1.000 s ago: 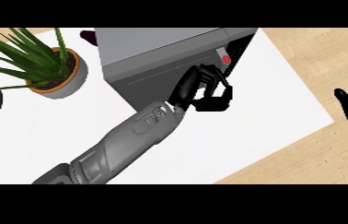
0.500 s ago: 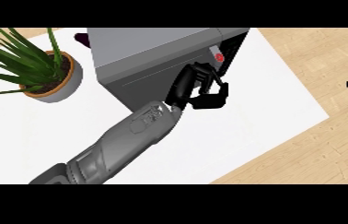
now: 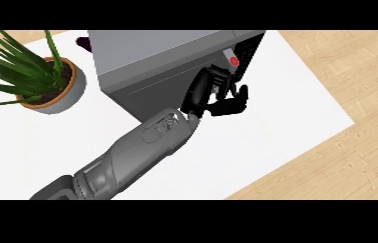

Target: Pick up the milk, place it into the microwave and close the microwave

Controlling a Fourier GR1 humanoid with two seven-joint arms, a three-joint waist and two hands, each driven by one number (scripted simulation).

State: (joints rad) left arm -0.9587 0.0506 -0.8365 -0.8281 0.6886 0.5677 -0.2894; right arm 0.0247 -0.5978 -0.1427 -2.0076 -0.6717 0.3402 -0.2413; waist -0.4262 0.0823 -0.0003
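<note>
The grey microwave (image 3: 162, 52) stands at the back of the white counter (image 3: 288, 117). Its dark front door looks shut, and a red button (image 3: 235, 62) shows on the panel at the door's right end. My left hand (image 3: 215, 93) lies against the right part of that door, fingers curled in at the door face and thumb sticking out to the right. The forearm runs down to the lower left. No milk is in view. My right hand does not show.
A green plant in an orange-rimmed pot (image 3: 46, 84) stands left of the microwave. A small dark object (image 3: 83, 45) peeks out behind the microwave's left corner. The counter's right edge runs diagonally, with wooden floor (image 3: 339, 72) beyond it.
The right hand, seen at the right edge one second ago, has left the view. The left hand stays at the microwave door and has barely shifted; the view has moved slightly.
</note>
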